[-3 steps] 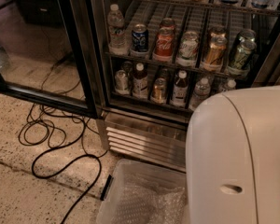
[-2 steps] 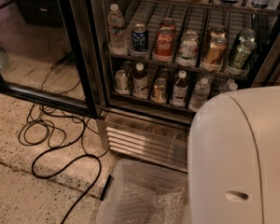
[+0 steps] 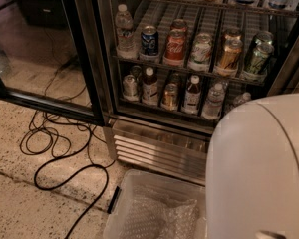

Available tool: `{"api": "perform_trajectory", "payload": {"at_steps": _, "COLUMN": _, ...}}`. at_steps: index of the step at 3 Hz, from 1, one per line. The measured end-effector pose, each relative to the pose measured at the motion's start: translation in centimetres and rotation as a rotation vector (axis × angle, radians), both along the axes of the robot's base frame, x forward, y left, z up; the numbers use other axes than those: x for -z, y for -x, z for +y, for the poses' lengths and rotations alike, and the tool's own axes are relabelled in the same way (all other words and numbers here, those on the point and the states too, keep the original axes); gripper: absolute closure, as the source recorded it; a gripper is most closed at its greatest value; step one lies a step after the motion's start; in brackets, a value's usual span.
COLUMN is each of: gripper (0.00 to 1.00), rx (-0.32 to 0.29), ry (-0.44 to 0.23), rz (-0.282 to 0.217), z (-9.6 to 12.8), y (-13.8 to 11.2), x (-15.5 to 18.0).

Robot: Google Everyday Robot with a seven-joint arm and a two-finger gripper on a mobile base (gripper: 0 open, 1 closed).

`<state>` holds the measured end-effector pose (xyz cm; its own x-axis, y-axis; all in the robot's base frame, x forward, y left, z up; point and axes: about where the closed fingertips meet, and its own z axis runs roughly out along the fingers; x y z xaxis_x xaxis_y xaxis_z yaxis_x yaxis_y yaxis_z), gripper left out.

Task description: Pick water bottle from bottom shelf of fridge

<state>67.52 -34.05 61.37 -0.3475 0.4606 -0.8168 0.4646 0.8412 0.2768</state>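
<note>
The fridge (image 3: 159, 151) stands open, with a louvred steel grille at its base. On the bottom shelf (image 3: 154, 111) a small clear water bottle (image 3: 213, 100) with a white cap stands right of centre. A second clear bottle (image 3: 241, 98) shows just right of it, partly hidden. Left of them stand dark-filled bottles (image 3: 192, 94) with white caps and metal cans (image 3: 130, 85). The rack above holds drink cans (image 3: 175, 46) and a taller clear bottle (image 3: 123, 29). My gripper is out of view. Only my white arm casing (image 3: 261, 168) shows, filling the lower right.
The black-framed glass door (image 3: 40, 49) is swung open to the left. Black cables (image 3: 65, 156) loop on the speckled floor. A clear plastic bin (image 3: 120, 203) with bubble wrap sits on the floor in front of the grille, next to my arm casing.
My white arm casing has shifted slightly to the right. The fridge and its contents have not moved.
</note>
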Motion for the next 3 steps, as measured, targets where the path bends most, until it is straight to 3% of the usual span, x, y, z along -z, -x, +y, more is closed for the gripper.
{"api": "perform_trajectory", "payload": {"at_steps": 1, "gripper": 1.00, "rx": 0.021, "ry": -0.087, "rz": 0.102, "z": 0.6, "y": 2.8, "x": 2.1}}
{"api": "perform_trajectory", "payload": {"at_steps": 3, "gripper": 1.00, "rx": 0.018, "ry": -0.126, "rz": 0.151, "z": 1.1, "y": 3.7, "x": 3.1}}
